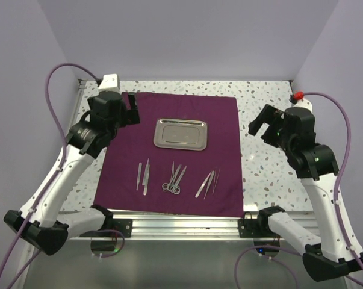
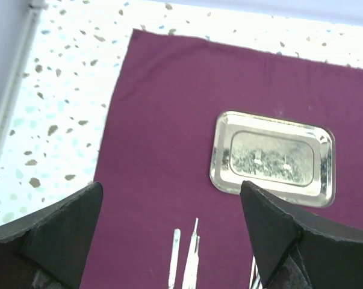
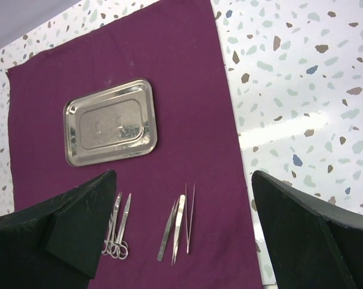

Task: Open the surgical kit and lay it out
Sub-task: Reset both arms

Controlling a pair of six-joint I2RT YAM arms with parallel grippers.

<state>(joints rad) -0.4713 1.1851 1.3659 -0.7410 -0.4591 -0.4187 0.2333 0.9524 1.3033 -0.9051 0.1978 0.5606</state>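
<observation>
Maroon cloth (image 1: 223,150) flat (steel tray (image 1: 181,133) atop)

Robot arms bear red knob (image 1: 298,95), white box (image 1: 109,80).

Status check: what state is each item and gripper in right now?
Cloth: unfolded, spread flat.
Tray: upright on cloth, empty.
Left tweezers: laid flat on cloth.
Scissors: laid flat on cloth.
Right tweezers: laid flat on cloth.
Left gripper: open, empty.
Right gripper: open, empty.
</observation>
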